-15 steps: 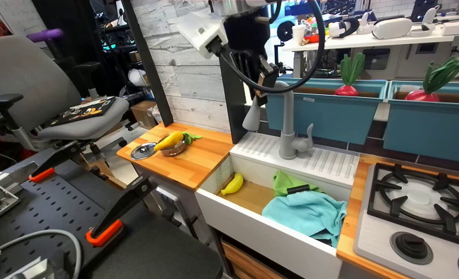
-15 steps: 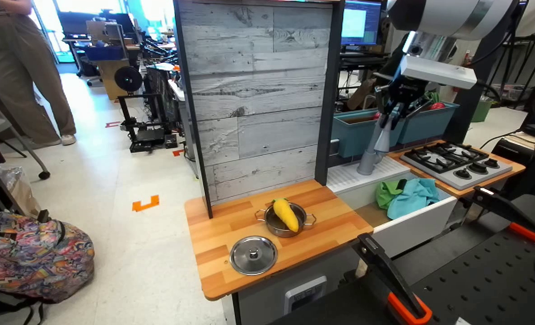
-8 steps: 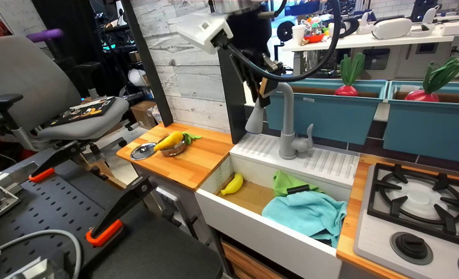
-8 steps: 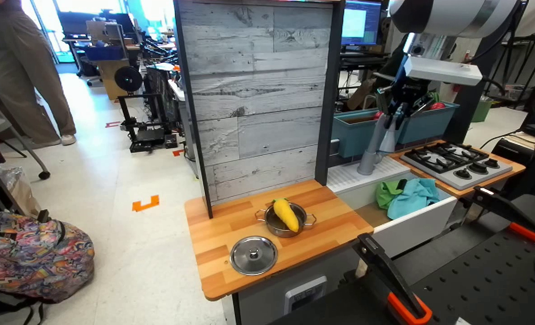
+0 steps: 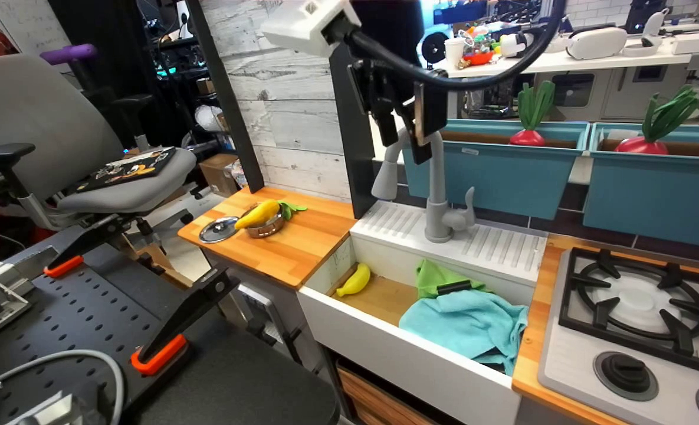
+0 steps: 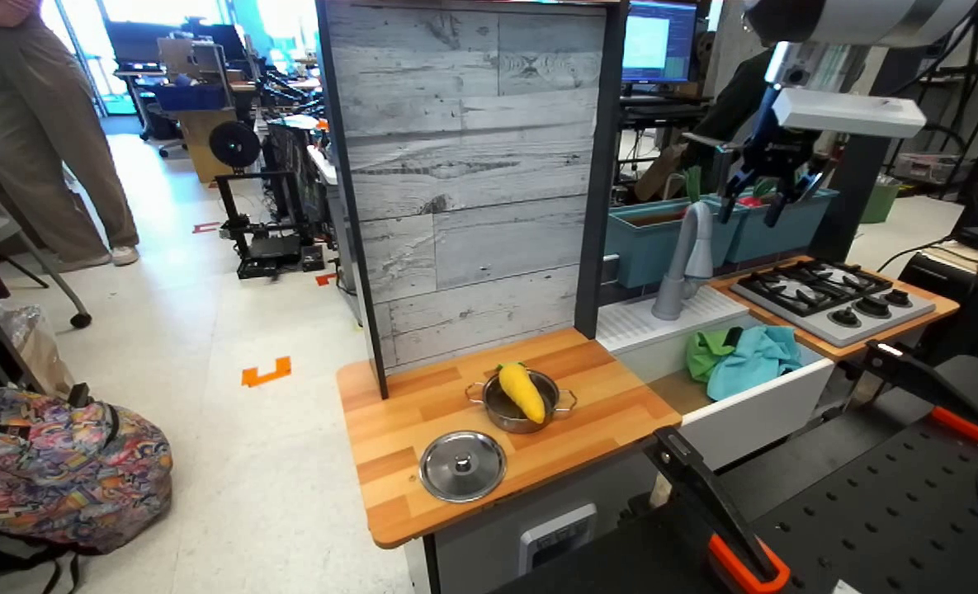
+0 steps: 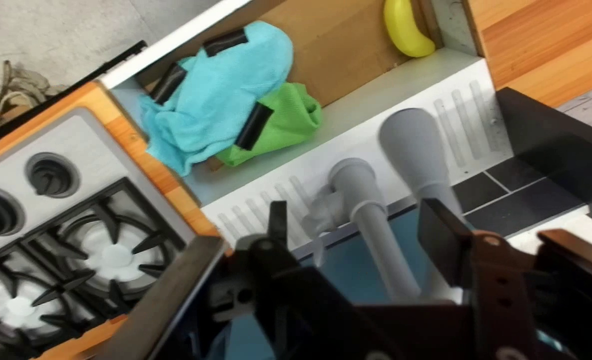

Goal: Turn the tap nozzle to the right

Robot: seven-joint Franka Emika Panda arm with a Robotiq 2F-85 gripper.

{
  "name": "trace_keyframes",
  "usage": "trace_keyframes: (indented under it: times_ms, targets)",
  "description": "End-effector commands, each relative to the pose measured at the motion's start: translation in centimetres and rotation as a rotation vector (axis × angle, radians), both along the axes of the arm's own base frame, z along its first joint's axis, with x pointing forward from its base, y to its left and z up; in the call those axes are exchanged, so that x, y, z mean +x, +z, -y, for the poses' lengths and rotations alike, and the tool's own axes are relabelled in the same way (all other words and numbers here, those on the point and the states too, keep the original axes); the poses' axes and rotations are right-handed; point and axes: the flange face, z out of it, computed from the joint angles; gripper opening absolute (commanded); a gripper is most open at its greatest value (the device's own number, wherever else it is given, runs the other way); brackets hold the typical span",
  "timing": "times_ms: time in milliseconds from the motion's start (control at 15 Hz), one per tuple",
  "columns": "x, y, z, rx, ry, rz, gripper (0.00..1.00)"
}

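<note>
The tap nozzle (image 5: pixel 437 171), a grey spout bent over like a hook, rises from the white ledge behind the sink. Its flared head (image 5: pixel 385 182) hangs over the left part of that ledge in an exterior view. My gripper (image 5: pixel 406 144) stands open, hiding part of the arch there. Seen from elsewhere, the gripper (image 6: pixel 750 213) is beside the nozzle (image 6: pixel 683 256), with a gap between them. In the wrist view both fingers of the gripper (image 7: pixel 355 217) are spread wide; the spout (image 7: pixel 378 245) shows beyond the gap, and one finger (image 7: pixel 443 235) overlaps the head's neck.
Blue planters (image 5: pixel 496 171) stand close behind the tap. A side lever (image 5: pixel 470 206) sticks out at its base. The sink (image 5: pixel 408 360) holds cloths (image 5: pixel 467 324) and a toy banana (image 5: pixel 356 280). A dark post (image 5: pixel 355 147) and a stove (image 5: pixel 638 330) flank it.
The gripper was narrow at the nozzle's head end; its fingers have spread and it has drawn away from the nozzle. The nozzle's head shifted slightly one way, then slightly back.
</note>
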Motion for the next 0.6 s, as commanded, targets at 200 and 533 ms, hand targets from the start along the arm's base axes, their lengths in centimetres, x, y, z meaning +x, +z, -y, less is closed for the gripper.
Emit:
trace_keyframes:
  times_ms: [200,533]
  targets:
    - [-7.8,7.1,3.1,-0.039,0.104,0.017,1.00]
    - [-11.3,11.6,-2.9,-0.024,0.214,0.101,1.00]
